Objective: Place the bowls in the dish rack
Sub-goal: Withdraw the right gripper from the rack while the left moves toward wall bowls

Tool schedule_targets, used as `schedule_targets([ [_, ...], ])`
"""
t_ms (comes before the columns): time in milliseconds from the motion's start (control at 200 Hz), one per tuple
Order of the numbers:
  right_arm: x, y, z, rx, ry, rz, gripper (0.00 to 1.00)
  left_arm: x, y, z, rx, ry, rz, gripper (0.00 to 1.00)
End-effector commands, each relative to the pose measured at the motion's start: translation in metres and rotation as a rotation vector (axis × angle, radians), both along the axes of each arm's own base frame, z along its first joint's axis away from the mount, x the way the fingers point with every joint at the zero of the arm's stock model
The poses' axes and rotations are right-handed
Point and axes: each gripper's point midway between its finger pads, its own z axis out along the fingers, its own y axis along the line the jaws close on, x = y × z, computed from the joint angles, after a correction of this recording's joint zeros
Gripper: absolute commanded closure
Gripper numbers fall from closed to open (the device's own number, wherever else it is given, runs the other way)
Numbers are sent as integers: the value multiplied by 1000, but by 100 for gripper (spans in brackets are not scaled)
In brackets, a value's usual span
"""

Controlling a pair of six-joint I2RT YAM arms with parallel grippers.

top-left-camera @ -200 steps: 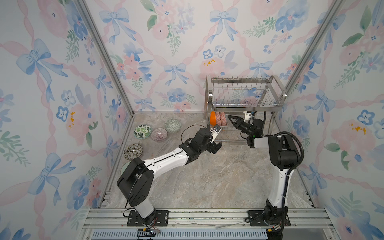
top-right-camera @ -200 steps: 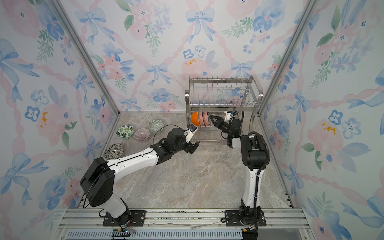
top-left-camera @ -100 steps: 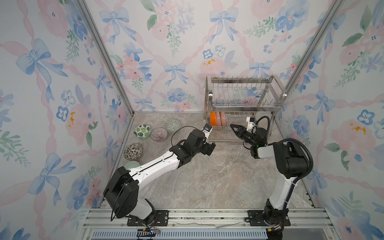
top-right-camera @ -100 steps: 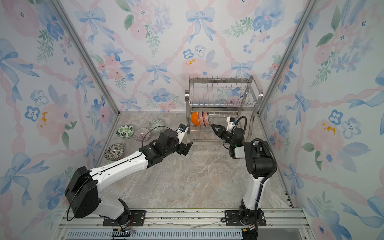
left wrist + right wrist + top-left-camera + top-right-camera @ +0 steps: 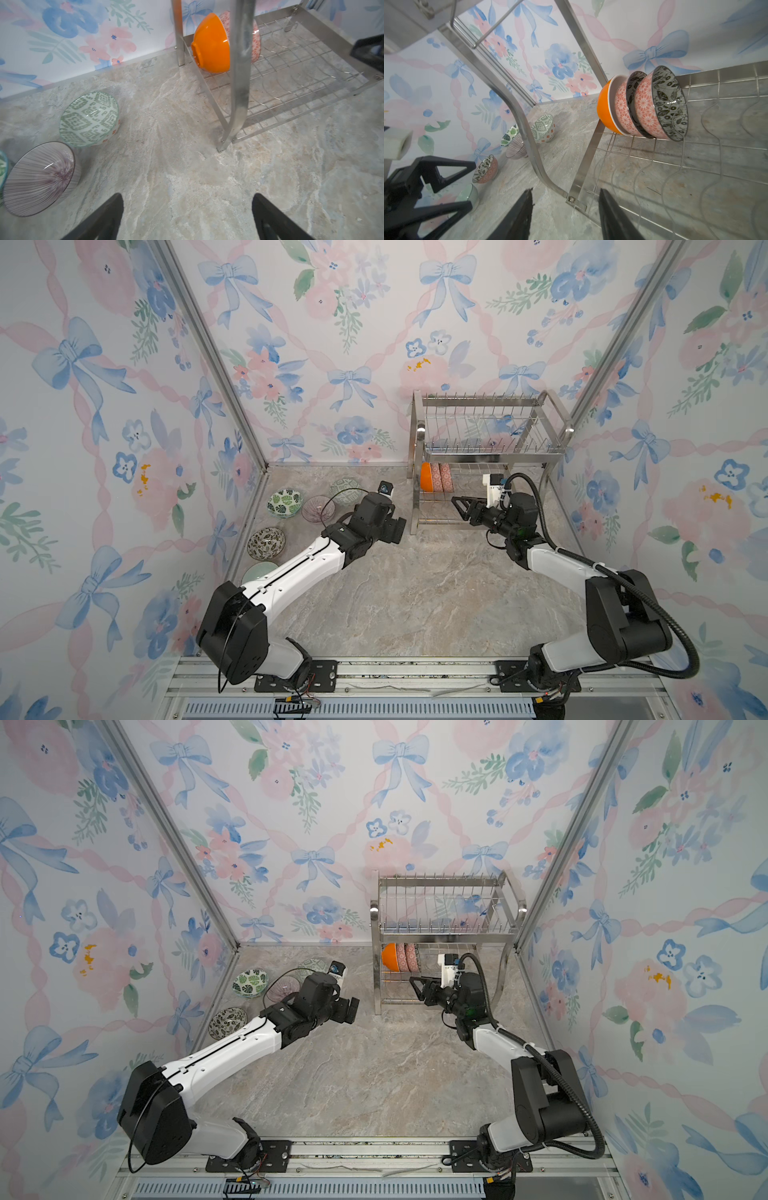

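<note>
Marble tabletop [image 5: 415, 593]: glazed bowls [image 5: 89, 119] likely fragile, slippery; pinch rim. Left gripper [image 5: 187, 198] wide, empty; right gripper [image 5: 566, 192] parted, empty.

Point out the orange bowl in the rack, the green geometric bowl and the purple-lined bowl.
Round orange ceramic bowl [image 5: 209, 44]: left wrist view, outer wall.
Round green geometric-patterned ceramic bowl [image 5: 89, 118]: left wrist view, inner wall.
Round purple-lined ceramic bowl [image 5: 40, 178]: left wrist view, inner wall.

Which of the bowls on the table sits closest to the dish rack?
The green geometric bowl, white with green diamond patterns. The purple-lined bowl beside it and the rest lie farther from the dish rack.
</note>
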Motion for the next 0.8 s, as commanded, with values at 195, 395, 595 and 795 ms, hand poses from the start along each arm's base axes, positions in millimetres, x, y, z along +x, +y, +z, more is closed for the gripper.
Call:
schedule_targets([
  [195,-16,-7,-11,-283,13,-62,15,3,106,-3,-184,99,299,2],
  [395,-24,-6,-8,-403,4,-95,4,-2,151,-7,-226,146,452,2],
  [595,-24,-21,-6,-539,-1,-237,4,-8,186,-26,-86,215,577,2],
  [795,-27,-20,-5,-590,-35,-272,4,-14,213,-27,52,201,648,2],
])
